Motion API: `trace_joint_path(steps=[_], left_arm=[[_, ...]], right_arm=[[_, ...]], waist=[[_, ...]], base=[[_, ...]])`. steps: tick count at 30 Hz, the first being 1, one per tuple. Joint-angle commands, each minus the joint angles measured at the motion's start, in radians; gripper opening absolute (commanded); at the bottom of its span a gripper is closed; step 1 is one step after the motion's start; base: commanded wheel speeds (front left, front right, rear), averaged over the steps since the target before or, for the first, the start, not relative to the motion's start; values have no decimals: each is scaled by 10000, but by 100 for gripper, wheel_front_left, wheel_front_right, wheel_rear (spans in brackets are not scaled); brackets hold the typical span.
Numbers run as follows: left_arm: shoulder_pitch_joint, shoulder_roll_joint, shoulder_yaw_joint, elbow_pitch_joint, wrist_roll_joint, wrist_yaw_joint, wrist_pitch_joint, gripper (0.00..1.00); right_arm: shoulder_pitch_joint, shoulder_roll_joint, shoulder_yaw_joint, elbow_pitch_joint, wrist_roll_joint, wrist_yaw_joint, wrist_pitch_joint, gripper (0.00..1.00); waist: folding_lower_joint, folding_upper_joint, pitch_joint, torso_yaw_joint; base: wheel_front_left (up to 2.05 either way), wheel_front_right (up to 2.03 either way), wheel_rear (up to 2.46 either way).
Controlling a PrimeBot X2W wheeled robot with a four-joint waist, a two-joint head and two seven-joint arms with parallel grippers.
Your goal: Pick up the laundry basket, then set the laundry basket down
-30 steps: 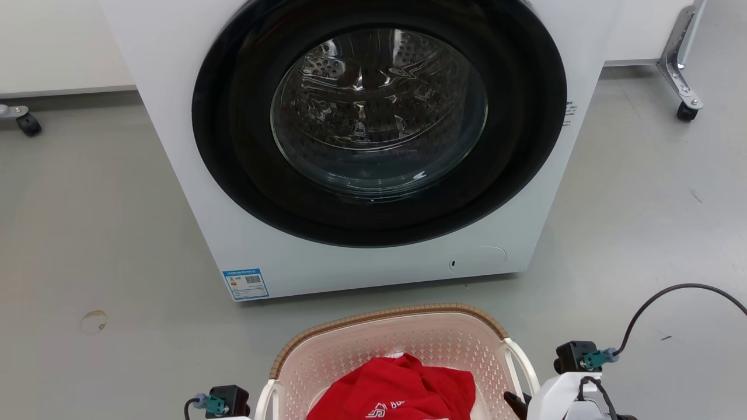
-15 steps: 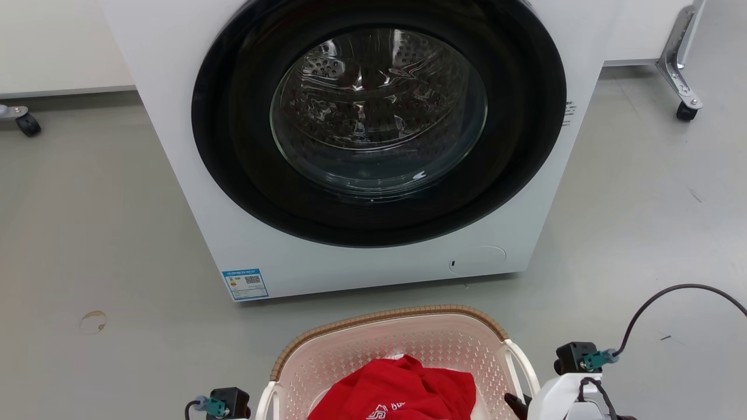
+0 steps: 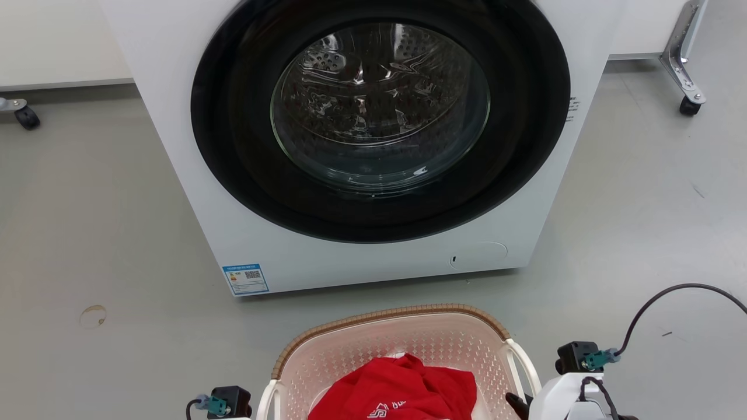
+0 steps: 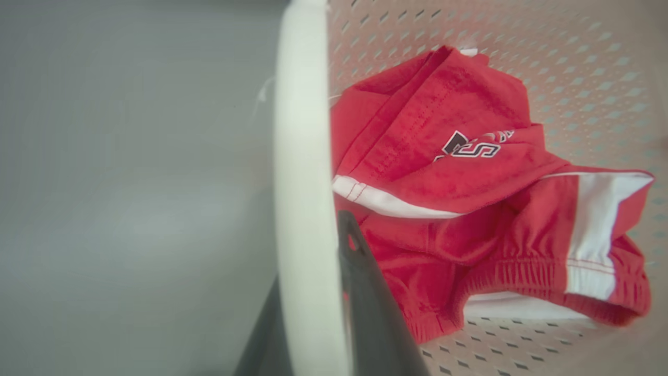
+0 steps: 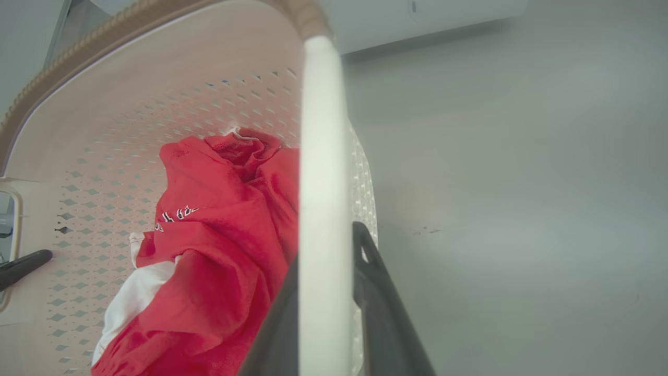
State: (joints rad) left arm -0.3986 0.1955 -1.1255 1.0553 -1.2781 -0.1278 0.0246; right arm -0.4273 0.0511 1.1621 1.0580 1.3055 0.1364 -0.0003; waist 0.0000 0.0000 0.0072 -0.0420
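Note:
The pale pink perforated laundry basket (image 3: 408, 341) with a brown woven rim sits at the bottom of the head view, just in front of the washing machine. A red and white garment (image 3: 402, 388) lies inside it. My left gripper (image 4: 313, 250) is shut on the basket's white left handle (image 4: 302, 156), one dark finger on each side of the loop. My right gripper (image 5: 326, 250) is shut the same way on the white right handle (image 5: 321, 156). One right finger (image 3: 515, 402) shows beside that handle. I cannot tell whether the basket touches the floor.
A white front-loading washing machine (image 3: 373, 265) with a shut round glass door (image 3: 379, 111) stands close behind the basket. Grey floor lies to both sides. Caster wheels sit at far left (image 3: 26, 116) and far right (image 3: 690, 106). A black cable (image 3: 671, 289) loops over my right arm.
The head camera has shifted a little, so the washing machine and floor marks sit slightly higher. The basket and both grippers keep their places in the picture, still on the handles.

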Motion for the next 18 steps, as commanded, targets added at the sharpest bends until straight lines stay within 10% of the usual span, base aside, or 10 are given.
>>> trace_joint_path(steps=[1,18], left_arm=[[-389,1112,175,371,-28,-29,-125,0],[-570,1017,-21,467,-245,-29,-266,0]], right_arm=[[-503,-1125,-101,452,162,-57,-242,0],[-630,-1223,-29,424,241,-57,-303,0]], waist=[[0,0,19,-2],[0,0,319,-31]], base=[[0,0,0],[0,0,0]])
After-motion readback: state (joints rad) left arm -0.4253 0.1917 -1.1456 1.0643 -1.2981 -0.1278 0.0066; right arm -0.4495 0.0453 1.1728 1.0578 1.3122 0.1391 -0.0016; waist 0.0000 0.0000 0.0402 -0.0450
